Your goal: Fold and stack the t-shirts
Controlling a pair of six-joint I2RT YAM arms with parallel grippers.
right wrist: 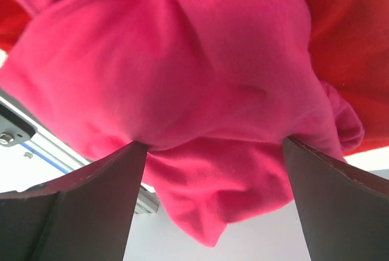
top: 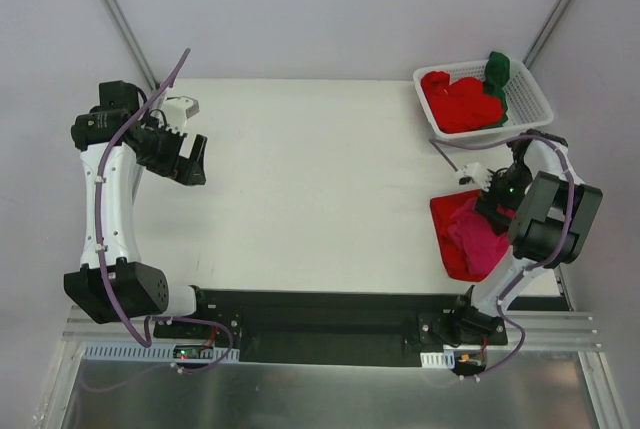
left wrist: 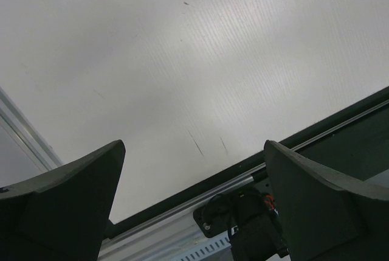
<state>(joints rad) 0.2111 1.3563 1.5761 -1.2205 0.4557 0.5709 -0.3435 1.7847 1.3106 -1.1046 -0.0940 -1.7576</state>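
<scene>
I see the white worktop (top: 320,189) bare under my left hand (left wrist: 194,145), which hangs released, fingers wide with nothing between them. Past my right hand (right wrist: 214,142), at the far corner, sits the white basket (top: 538,95) with crumpled red t-shirts (top: 460,101) inside and a dark green t-shirt (top: 497,74) draped at its far rim. Directly below the right hand a red t-shirt (top: 447,221) lies on the worktop with the magenta t-shirt (right wrist: 182,72) bunched on top. That hand is released too, fingers spread, and the magenta cloth bulges right at their tips.
</scene>
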